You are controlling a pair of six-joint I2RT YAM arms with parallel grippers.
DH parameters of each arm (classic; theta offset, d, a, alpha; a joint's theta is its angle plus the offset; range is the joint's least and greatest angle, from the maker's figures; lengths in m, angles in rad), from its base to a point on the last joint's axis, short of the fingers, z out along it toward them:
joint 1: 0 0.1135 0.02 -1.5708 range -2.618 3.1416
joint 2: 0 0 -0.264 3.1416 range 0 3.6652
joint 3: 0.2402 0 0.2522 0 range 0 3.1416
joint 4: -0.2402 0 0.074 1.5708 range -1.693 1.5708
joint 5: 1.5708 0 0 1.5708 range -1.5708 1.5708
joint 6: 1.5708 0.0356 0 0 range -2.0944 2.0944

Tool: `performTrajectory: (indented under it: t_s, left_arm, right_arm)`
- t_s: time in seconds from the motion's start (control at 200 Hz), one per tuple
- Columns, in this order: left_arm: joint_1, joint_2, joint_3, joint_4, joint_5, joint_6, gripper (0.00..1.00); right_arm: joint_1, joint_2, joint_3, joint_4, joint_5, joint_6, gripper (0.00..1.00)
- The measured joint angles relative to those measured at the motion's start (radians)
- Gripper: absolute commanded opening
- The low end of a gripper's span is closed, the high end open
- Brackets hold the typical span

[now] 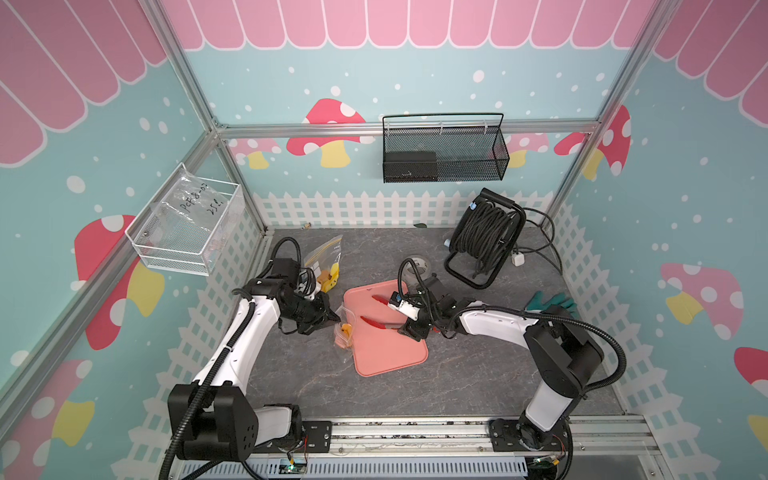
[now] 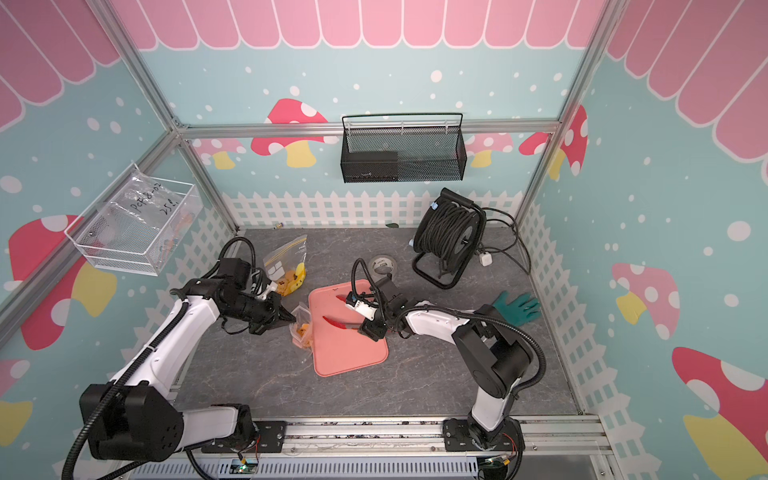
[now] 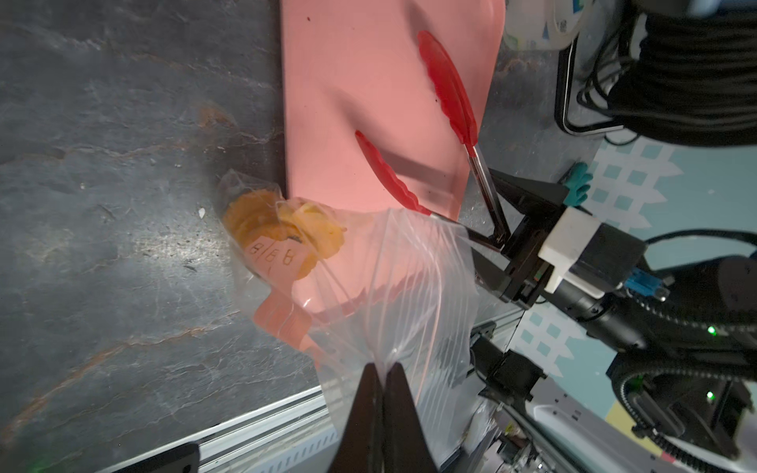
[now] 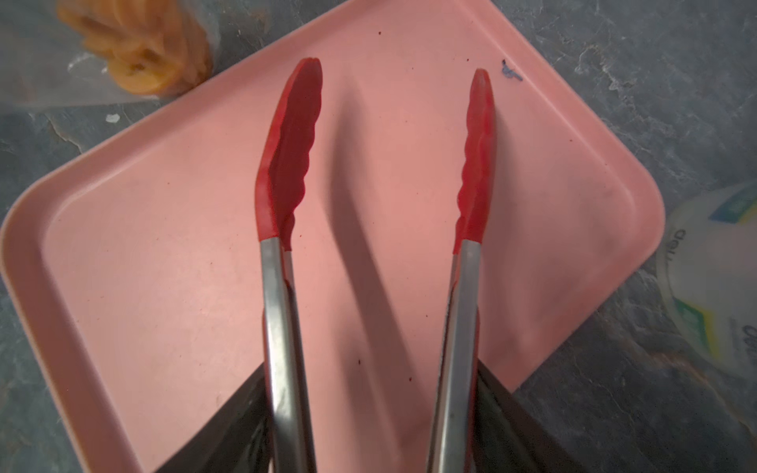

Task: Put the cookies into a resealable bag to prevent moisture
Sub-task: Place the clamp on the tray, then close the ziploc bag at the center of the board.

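Table (image 1: 478, 374): is being used as the grey base under the pink tray (image 1: 386, 353).
Tongs (image 4: 278, 286): are being held over the tray, with the red tips being kept spread apart.
Bag (image 3: 409, 286): clear plastic, is being lifted by one edge at the tray's left rim, partly overlapping it.
Right claw (image 3: 497, 239): is being opened around the tongs' steel handles, over the tray's near right part.
Left claw (image 3: 383, 381): is being pinched tight on the bag's edge, just left of the tray.
Cookies (image 3: 282, 233): are being contained in the bag's low end, on the table just beside the tray's left rim.
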Motion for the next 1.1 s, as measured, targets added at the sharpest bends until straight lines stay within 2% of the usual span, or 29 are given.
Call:
performTrajectory:
  t_s: [0.06, 0.09, 0.105, 0.275, 0.435, 0.53, 0.621, 0.671, 0.741, 0.886, 1.096]
  left_arm:
    - [-0.004, -0.050, -0.053, 0.044, -0.028, -0.071, 0.00]
    - [-0.005, -0.080, -0.079, 0.064, -0.042, -0.111, 0.00]
    - [-0.006, -0.094, -0.091, 0.074, -0.048, -0.129, 0.00]
    - [-0.037, -0.237, -0.229, 0.231, -0.101, -0.357, 0.00]
    - [-0.062, -0.334, -0.366, 0.343, -0.168, -0.546, 0.00]
    - [-0.074, -0.385, -0.416, 0.374, -0.212, -0.632, 0.00]
    - [-0.075, -0.409, -0.426, 0.391, -0.246, -0.689, 0.00]
    - [-0.075, -0.413, -0.426, 0.405, -0.257, -0.711, 0.00]
    - [-0.076, -0.415, -0.426, 0.420, -0.269, -0.735, 0.00]
    - [-0.076, -0.415, -0.426, 0.433, -0.285, -0.761, 0.00]
    - [-0.077, -0.426, -0.434, 0.440, -0.288, -0.780, 0.00]
  right_arm:
    - [0.000, 0.008, 0.000, 0.020, -0.006, 0.006, 0.82]
    - [0.000, 0.009, 0.000, 0.031, -0.012, 0.011, 0.97]
    - [0.000, 0.009, -0.001, 0.034, -0.016, 0.016, 0.99]
    - [0.002, 0.004, -0.007, 0.103, -0.056, 0.036, 0.99]
    - [0.003, -0.069, -0.055, 0.143, -0.090, 0.073, 0.92]
    - [0.021, -0.163, -0.136, 0.259, -0.129, 0.142, 0.85]
    - [0.085, -0.240, -0.233, 0.417, -0.165, 0.227, 0.76]
    - [0.137, -0.248, -0.267, 0.489, -0.167, 0.258, 0.68]
    - [0.213, -0.234, -0.290, 0.566, -0.138, 0.271, 0.58]
    - [0.330, -0.157, -0.285, 0.706, -0.031, 0.252, 0.55]
    - [0.357, 0.019, -0.164, 0.766, 0.084, 0.233, 0.47]
